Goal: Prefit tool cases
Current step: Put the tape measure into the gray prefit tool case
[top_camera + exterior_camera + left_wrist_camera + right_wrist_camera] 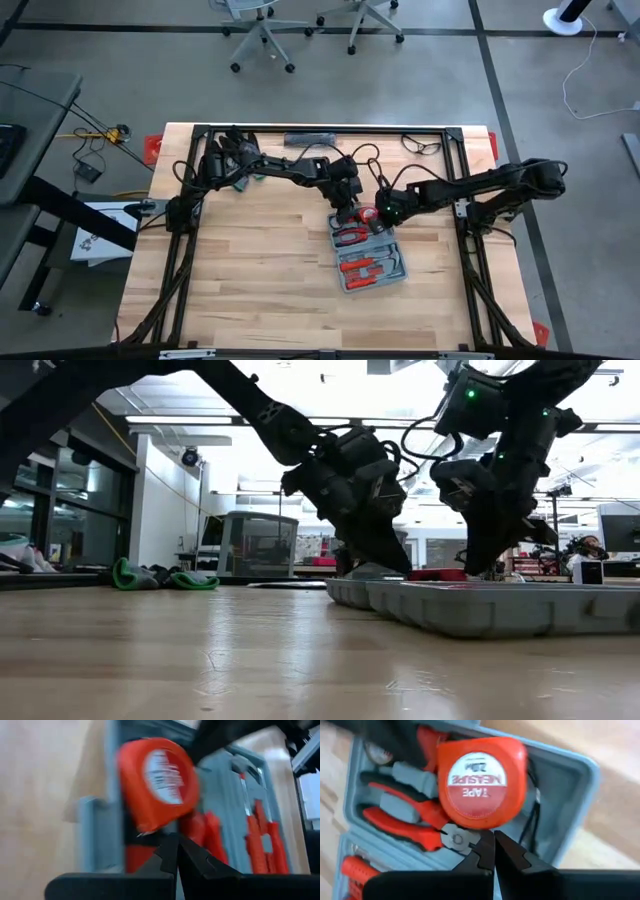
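The blue-grey tool case (367, 250) lies open and flat on the wooden table, right of centre, with red-handled tools in its recesses. A red tape measure (480, 782) sits in the case's far half, beside the pliers (405, 817). In the left wrist view the tape measure (157, 782) looks tilted. My left gripper (347, 212) is shut at its left side, and my right gripper (383, 212) is shut at its right side. Both slant down at it. In the low view, the left gripper (392, 560) and the right gripper (480, 565) flank the tape measure (437, 574). My left gripper has its shut fingertips (172, 842) right at the tape measure's lower edge (150, 826); I cannot tell whether they touch it. My right gripper has its shut fingertips (492, 840) at the tape measure's rim (485, 826), above the pliers' joint; I cannot tell whether they touch.
Red-handled tools (365, 268) fill the case's near half. A dark flat object (310, 137) and a pair of glasses lie at the table's far edge. Green-edged items (165, 577) lie at the far left. Bare wood (250, 290) stretches left of and in front of the case.
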